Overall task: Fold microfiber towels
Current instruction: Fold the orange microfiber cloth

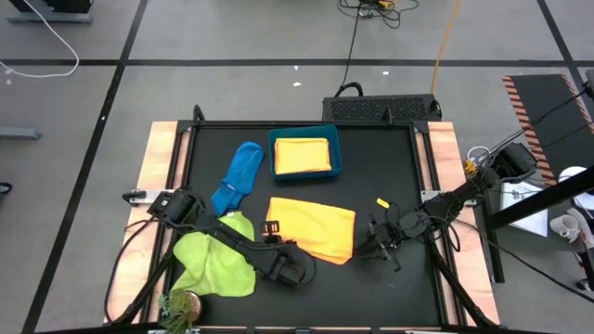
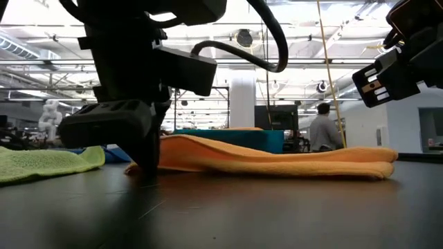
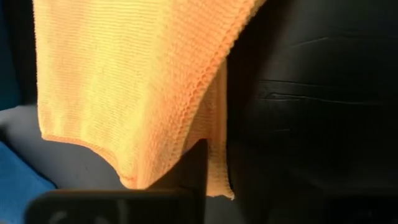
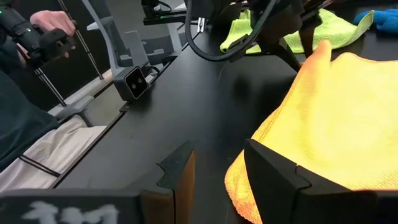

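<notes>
Lying across the middle of the black table [image 1: 390,278], the orange towel [image 1: 314,228] is stretching its long side from one arm toward the other. The left gripper [image 1: 271,229] is nearer, pinching the towel's corner at the table. The right gripper [image 1: 379,243] is waiting just beside the opposite edge, fingers apart, holding nothing.
</notes>
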`<state>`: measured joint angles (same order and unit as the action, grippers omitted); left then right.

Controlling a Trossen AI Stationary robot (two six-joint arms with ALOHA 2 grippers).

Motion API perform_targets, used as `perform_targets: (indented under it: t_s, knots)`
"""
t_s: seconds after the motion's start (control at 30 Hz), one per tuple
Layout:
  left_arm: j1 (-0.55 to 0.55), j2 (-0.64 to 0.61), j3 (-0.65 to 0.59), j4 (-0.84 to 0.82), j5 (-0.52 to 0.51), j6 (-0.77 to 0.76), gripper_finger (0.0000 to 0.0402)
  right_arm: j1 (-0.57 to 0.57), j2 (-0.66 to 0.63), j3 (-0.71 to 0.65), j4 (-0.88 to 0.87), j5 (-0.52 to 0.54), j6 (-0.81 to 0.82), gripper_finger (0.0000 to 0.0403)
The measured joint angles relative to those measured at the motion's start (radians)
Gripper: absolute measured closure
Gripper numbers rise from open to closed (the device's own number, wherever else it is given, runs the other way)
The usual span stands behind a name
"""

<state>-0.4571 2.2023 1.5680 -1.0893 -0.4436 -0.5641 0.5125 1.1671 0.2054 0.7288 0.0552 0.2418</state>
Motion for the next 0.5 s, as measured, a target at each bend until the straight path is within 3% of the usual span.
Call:
perform_targets:
  t_s: [0.17, 0.27, 0.5]
  knots:
    - [-0.019, 0.004, -0.002, 0.003, -0.003, 0.013, 0.0394, 0.0, 0.0, 0.0, -0.027, 0.075, -0.027, 0.0273]
    - [-0.029, 0.005, -0.004, 0.001, -0.02, 0.014, 0.0395, -0.004, 0.0, 0.0, -0.055, 0.132, -0.051, 0.0273]
    - [-0.03, 0.007, -0.005, -0.008, -0.037, 0.026, 0.04, -0.029, 0.0, 0.0, -0.072, 0.128, -0.048, 0.0273]
